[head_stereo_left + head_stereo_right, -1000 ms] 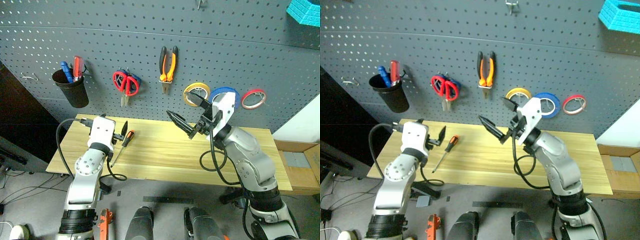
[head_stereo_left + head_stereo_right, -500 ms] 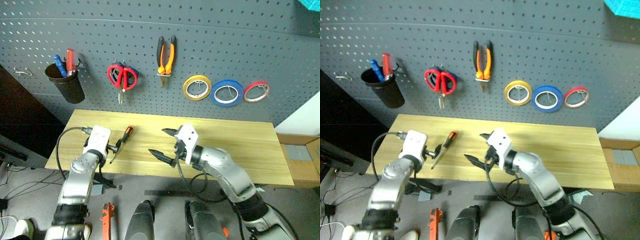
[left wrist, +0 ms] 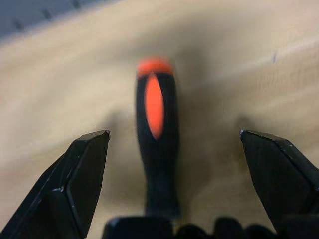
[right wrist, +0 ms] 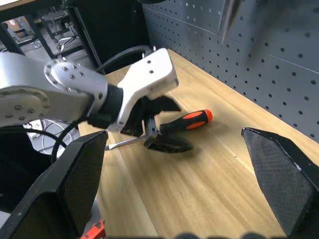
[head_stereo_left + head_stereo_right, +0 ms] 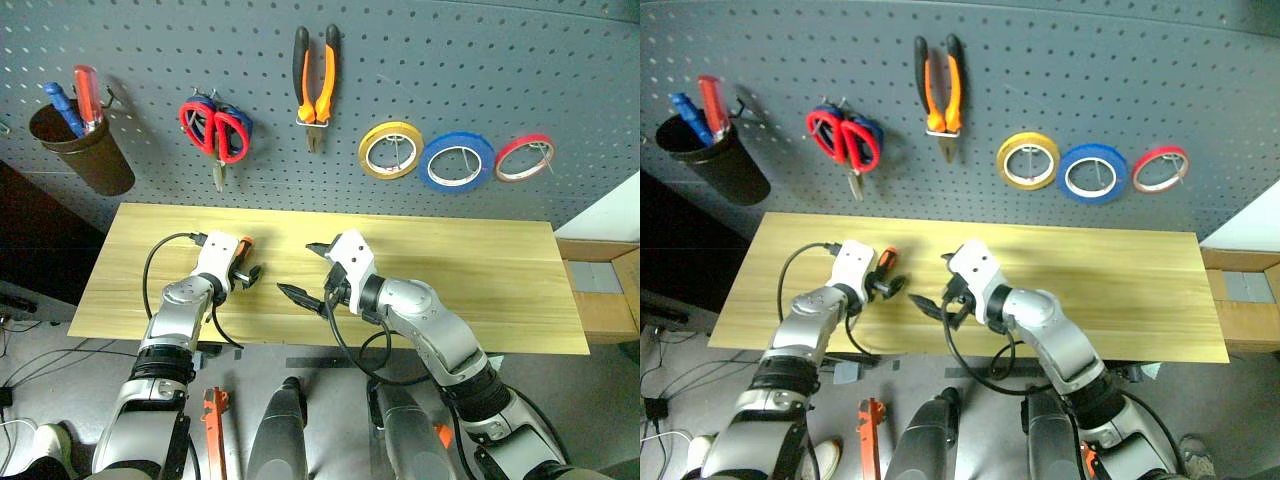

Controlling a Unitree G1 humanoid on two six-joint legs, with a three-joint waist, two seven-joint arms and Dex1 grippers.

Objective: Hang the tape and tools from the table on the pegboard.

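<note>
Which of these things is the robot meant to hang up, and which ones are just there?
For the job:
- screwdriver on the table, between the open left end effector's fingers
- red scissors, pliers and blue tape, already hanging on the pegboard

Just there:
- yellow tape
- red tape
- black cup holding two tools

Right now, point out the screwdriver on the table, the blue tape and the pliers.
screwdriver (image 3: 154, 107): left wrist view, on the orange stripe of its handle.
blue tape (image 5: 455, 162): left eye view, on the ring's left band.
pliers (image 5: 325, 75): left eye view, on the right orange handle.
</note>
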